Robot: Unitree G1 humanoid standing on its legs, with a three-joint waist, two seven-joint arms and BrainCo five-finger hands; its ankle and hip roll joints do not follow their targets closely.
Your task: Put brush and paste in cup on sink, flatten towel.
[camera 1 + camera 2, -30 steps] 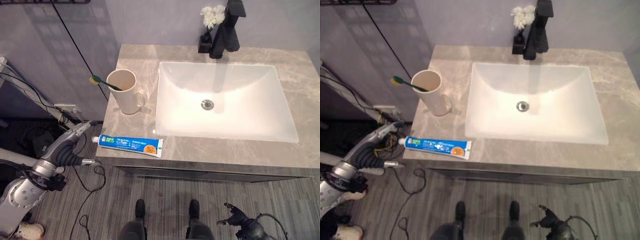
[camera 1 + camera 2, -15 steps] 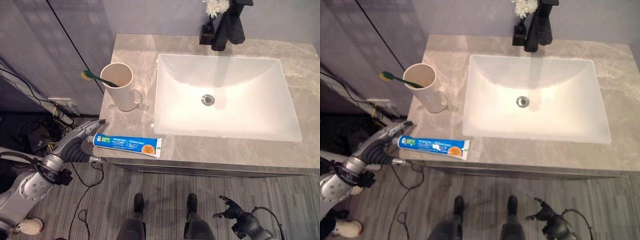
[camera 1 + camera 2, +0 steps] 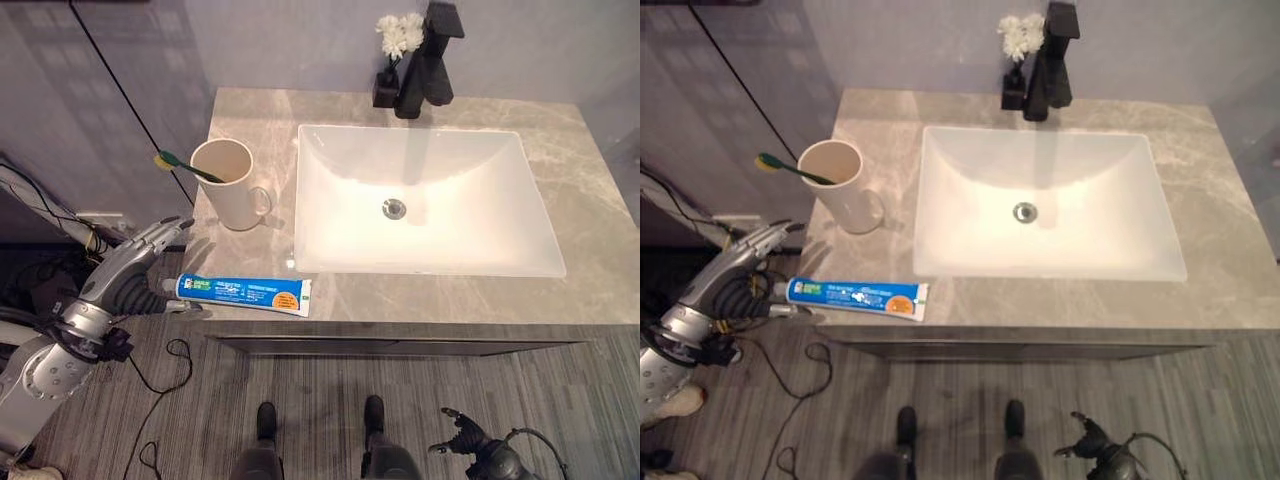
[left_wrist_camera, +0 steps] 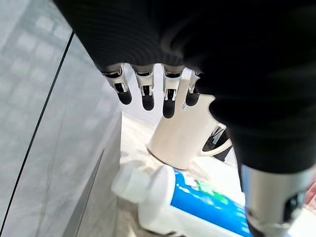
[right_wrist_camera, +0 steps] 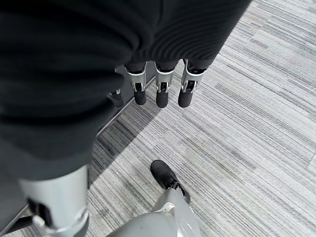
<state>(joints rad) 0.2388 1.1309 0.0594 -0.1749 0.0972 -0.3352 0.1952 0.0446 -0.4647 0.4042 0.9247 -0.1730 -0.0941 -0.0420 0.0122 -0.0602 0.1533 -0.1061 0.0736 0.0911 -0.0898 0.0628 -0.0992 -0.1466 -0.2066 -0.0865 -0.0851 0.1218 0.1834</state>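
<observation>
Grey marble tabletop [image 3: 420, 295]: toothbrush [image 3: 185, 167] already parked in the cup [image 3: 228, 184]. Toothpaste tube [image 3: 245, 294] lies flat at the front edge, left robot hand [image 3: 130, 268] moved closer, fingers spread wide, nothing gripped yet. Right robot hand [image 3: 462, 440] hangs relaxed in front of the counter.

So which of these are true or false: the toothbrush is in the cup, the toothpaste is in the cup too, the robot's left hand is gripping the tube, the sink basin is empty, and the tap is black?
1. The toothbrush stands in the cup. True.
2. The toothpaste is in the cup. False: it lies flat on the countertop, near the front edge.
3. The left hand grips the tube. False: its fingers are straight, beside the cap end.
4. The sink basin is empty. True.
5. The tap is black. True.
</observation>
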